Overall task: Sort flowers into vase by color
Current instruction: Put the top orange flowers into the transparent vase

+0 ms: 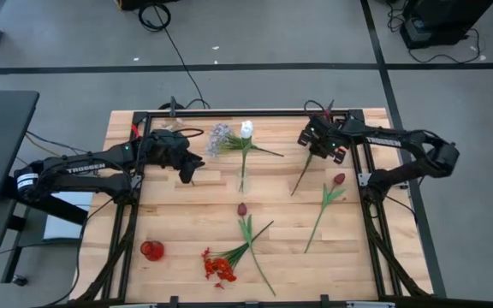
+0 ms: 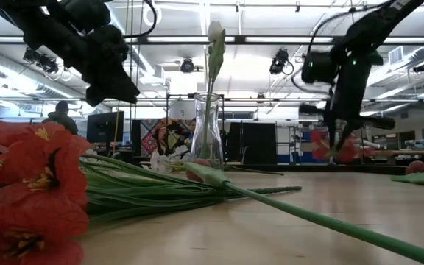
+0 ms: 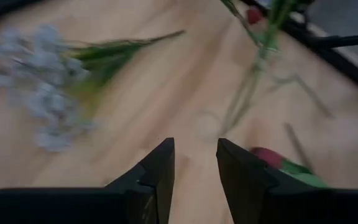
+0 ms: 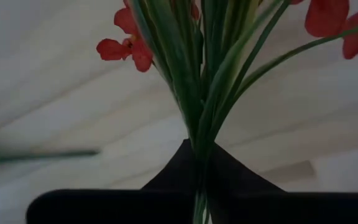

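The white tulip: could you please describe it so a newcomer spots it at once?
On the wooden table, look to the middle of the far side, where a glass vase stands. The white tulip stands upright in it, the only flower in a vase; the pale spray beside it lies flat.

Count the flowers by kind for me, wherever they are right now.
Bright red clusters: 2 (one clamped in the right gripper)
Dark red tulips: 2
White tulip: 1
Pale sprays: 2
Total: 7
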`<state>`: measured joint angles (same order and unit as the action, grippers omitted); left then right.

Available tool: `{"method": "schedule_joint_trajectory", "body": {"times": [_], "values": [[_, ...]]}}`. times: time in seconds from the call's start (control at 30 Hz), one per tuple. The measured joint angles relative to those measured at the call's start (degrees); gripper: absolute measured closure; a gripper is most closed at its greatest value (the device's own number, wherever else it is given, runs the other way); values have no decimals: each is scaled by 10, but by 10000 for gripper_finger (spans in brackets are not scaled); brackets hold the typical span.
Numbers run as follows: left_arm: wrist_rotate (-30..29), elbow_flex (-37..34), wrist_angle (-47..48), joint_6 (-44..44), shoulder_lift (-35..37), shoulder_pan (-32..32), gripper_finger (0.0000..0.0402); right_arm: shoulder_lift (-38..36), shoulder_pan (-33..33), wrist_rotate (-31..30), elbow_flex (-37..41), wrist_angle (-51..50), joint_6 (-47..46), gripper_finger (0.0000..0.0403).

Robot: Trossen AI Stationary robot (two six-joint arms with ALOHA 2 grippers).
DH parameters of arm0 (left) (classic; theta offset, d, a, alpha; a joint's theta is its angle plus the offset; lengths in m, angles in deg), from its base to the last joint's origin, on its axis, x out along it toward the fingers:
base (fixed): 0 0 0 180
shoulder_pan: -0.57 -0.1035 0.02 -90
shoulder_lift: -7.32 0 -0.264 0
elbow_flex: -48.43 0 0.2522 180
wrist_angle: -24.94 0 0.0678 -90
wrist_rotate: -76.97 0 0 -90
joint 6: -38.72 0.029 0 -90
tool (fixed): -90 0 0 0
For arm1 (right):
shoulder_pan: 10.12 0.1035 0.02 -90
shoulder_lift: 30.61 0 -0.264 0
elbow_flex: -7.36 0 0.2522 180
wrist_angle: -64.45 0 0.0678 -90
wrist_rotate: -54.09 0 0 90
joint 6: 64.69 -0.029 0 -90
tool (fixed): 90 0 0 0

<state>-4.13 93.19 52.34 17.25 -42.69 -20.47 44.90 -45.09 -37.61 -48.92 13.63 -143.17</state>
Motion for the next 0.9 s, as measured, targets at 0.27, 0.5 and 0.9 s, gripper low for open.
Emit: {"method": "schedule_joint_trajectory", "body": {"times": [0.27, 0.5, 0.9], "values": [[15, 96, 0, -18, 2, 31, 276, -115, 55, -47, 0, 147, 174, 370], [-56, 276, 83, 35, -20, 87, 276, -207, 79, -41, -1, 267, 306, 373], [-106, 466, 105, 34, -167, 169, 218, -250, 145, 126, -2, 521, 489, 368]]}}
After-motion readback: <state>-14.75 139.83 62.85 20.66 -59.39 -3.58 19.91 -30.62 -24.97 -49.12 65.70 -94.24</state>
